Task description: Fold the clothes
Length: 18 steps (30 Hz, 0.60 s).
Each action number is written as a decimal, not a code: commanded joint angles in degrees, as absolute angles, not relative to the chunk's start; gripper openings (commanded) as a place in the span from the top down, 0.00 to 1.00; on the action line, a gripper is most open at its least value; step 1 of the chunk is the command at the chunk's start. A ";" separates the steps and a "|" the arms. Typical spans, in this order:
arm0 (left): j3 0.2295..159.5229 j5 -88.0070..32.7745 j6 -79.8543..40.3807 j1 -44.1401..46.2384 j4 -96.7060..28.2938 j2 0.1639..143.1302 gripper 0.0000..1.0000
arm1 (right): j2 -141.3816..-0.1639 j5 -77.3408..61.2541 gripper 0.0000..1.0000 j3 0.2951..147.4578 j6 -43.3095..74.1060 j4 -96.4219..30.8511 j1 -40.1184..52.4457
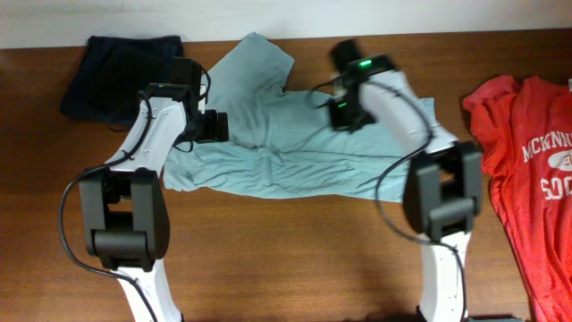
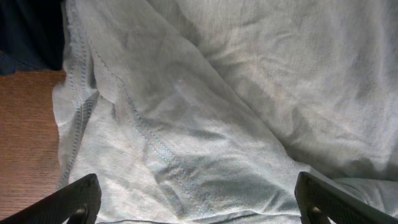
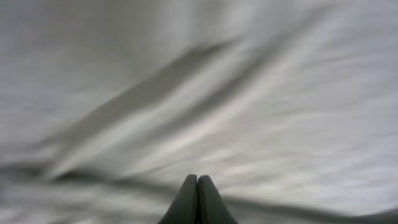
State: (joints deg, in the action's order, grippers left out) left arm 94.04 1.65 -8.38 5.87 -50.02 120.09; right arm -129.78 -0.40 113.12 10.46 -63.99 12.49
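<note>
The pale grey-teal T-shirt (image 1: 295,152) lies rumpled across the middle of the table, one sleeve pointing to the far edge. My left gripper (image 1: 214,125) hovers over the shirt's left part. Its jaws (image 2: 199,202) are wide open, with a stitched hem and folds of the shirt (image 2: 236,112) between them. My right gripper (image 1: 344,112) is over the shirt's upper right part. Its fingers (image 3: 198,183) are pressed shut with no cloth seen between them, close above blurred grey fabric (image 3: 186,93). A red T-shirt with white lettering (image 1: 536,179) lies at the far right.
A dark navy garment (image 1: 121,72) lies at the back left, its edge showing in the left wrist view (image 2: 28,31). Bare wooden table (image 1: 295,259) spreads in front of the shirt. The table's far edge meets a white wall.
</note>
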 commanded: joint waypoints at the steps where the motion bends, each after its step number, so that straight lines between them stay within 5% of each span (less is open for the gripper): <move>1: 94.87 1.23 -8.03 5.48 -49.95 118.69 0.01 | -128.64 1.67 0.96 114.02 7.70 -61.54 4.27; 18: 94.87 1.23 -8.03 5.48 -49.95 118.69 0.01 | -133.88 -1.02 0.96 113.80 2.76 -50.24 -9.52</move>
